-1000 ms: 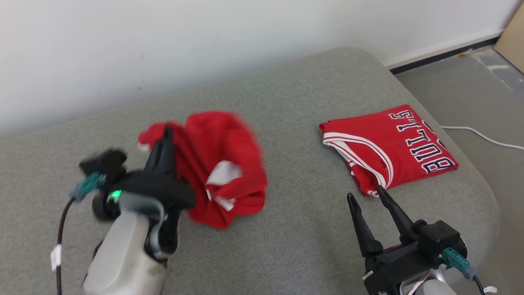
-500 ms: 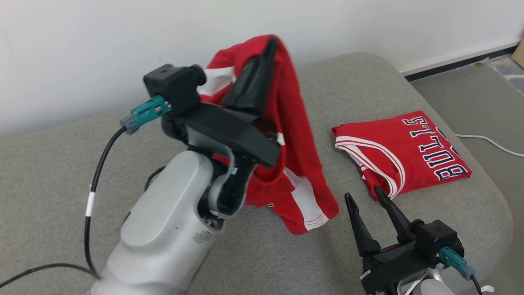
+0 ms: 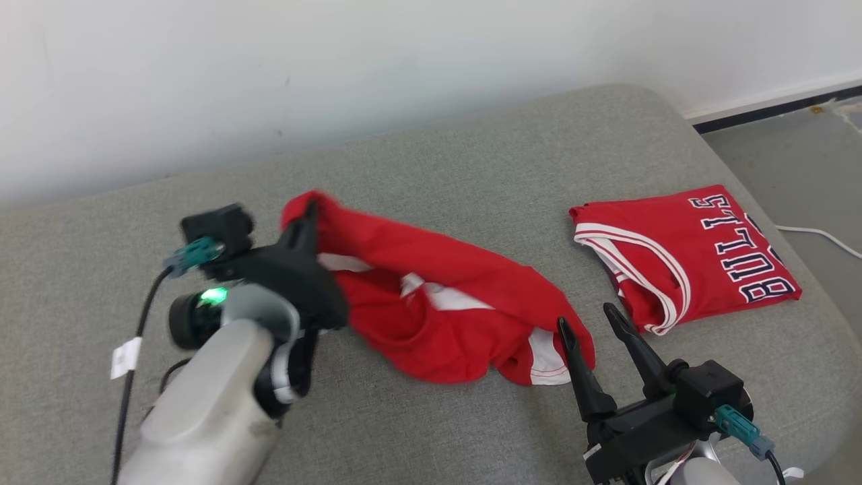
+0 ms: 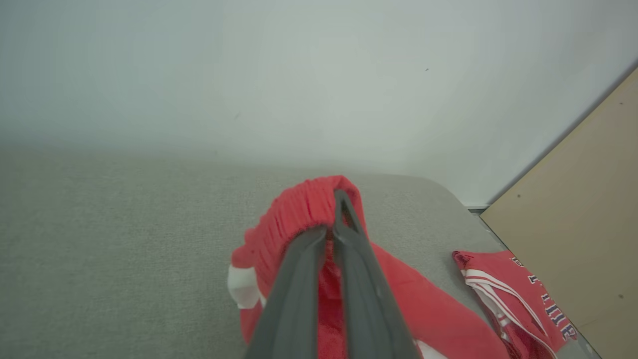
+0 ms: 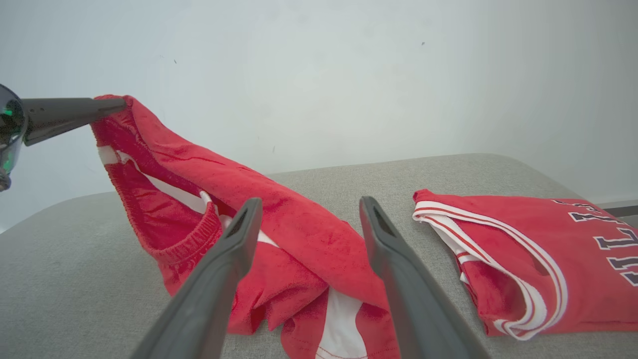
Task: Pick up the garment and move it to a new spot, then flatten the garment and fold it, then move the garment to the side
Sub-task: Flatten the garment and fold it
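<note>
The garment (image 3: 458,303) is a pair of red shorts with white side stripes, lying stretched out and rumpled across the grey cushion (image 3: 471,168). My left gripper (image 3: 311,209) is shut on its waistband at the left end, holding that end a little above the cushion. The left wrist view has the gathered red waistband (image 4: 294,214) pinched at the left gripper (image 4: 338,197). My right gripper (image 3: 585,316) stands open just in front of the garment's right end, nothing between its fingers. In the right wrist view the garment (image 5: 209,169) hangs from the left gripper (image 5: 119,103), beyond the open right gripper (image 5: 310,202).
A folded red jersey (image 3: 687,263) with white trim and dark lettering lies on the cushion's right part, also seen as the jersey (image 5: 523,234) to the right. A white wall runs behind. Right of the cushion are grey floor and a white cable (image 3: 818,234). A tan board (image 4: 573,239) stands at the far right.
My left gripper swung the garment up high, then came down to the left, leaving the shorts drawn out across the cushion. The right gripper stayed open. The head camera shifted slightly.
</note>
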Robot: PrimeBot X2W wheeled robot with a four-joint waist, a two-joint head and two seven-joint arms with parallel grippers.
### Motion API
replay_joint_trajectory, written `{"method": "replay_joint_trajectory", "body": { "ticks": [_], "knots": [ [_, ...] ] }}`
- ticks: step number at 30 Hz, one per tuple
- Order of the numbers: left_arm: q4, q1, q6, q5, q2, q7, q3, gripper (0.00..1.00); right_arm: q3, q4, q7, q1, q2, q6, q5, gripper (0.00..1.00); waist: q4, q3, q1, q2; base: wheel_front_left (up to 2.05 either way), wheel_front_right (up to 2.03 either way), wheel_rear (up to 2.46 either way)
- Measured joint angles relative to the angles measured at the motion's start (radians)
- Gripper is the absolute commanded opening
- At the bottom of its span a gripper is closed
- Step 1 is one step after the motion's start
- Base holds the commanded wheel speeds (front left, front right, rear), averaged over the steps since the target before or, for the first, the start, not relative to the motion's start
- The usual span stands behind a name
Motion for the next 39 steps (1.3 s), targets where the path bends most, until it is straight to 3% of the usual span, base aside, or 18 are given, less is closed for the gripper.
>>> {"method": "replay_joint_trajectory", "body": {
  "ticks": [3, 4, 5, 9, 15, 27, 31, 39],
  "knots": [
    [0.087, 0.021, 0.011, -0.01, 0.035, 0.007, 0.023, 0.0, 0.001, -0.003, 0.0, -0.005, -0.002, 0.0, 0.0, 1.0, 0.006, 0.013, 0.0, 0.0, 0.0, 0.0, 0.0],
    [0.114, 0.027, 0.011, -0.018, 0.047, 0.006, 0.034, 0.35, 0.002, -0.003, 0.0, -0.006, -0.004, 0.0, 0.0, 1.0, 0.008, 0.017, 0.0, 0.0, 0.0, 0.0, 0.0],
    [0.14, 0.033, 0.014, -0.018, 0.06, -0.006, 0.041, 1.0, 0.003, -0.003, 0.0, -0.008, -0.004, 0.0, 0.0, 1.0, 0.011, 0.021, 0.0, 0.0, 0.0, 0.0, 0.0],
    [0.234, 0.045, 0.002, -0.018, 0.092, -0.041, 0.061, 1.0, 0.01, -0.002, 0.0, -0.021, -0.005, 0.0, 0.0, 1.0, 0.022, 0.033, 0.0, 0.0, 0.0, 0.0, 0.0],
    [0.314, 0.074, -0.037, -0.052, 0.068, -0.016, 0.058, 1.0, 0.013, 0.004, 0.0, -0.019, -0.012, 0.0, 0.0, 1.0, 0.042, 0.025, 0.0, 0.0, 0.0, 0.0, 0.0],
    [0.242, 0.171, -0.104, -0.068, 0.0, 0.051, -0.017, 1.0, 0.007, 0.014, 0.0, 0.017, -0.019, 0.0, 0.006, 1.0, 0.102, -0.025, 0.0, -0.0001, 0.0, 0.0, 0.0],
    [0.179, 0.198, -0.102, -0.069, -0.014, 0.079, -0.041, 1.0, 0.006, 0.015, 0.0, 0.023, -0.018, 0.0, 0.006, 1.0, 0.12, -0.04, 0.0, 0.0, 0.0, 0.0, 0.0],
    [0.151, 0.192, -0.054, -0.075, -0.021, 0.174, -0.063, 1.0, 0.022, 0.008, 0.0, 0.017, -0.014, 0.0, 0.011, 1.0, 0.105, -0.036, -0.0001, -0.0001, 0.0, 0.0, 0.0]
  ]
}}
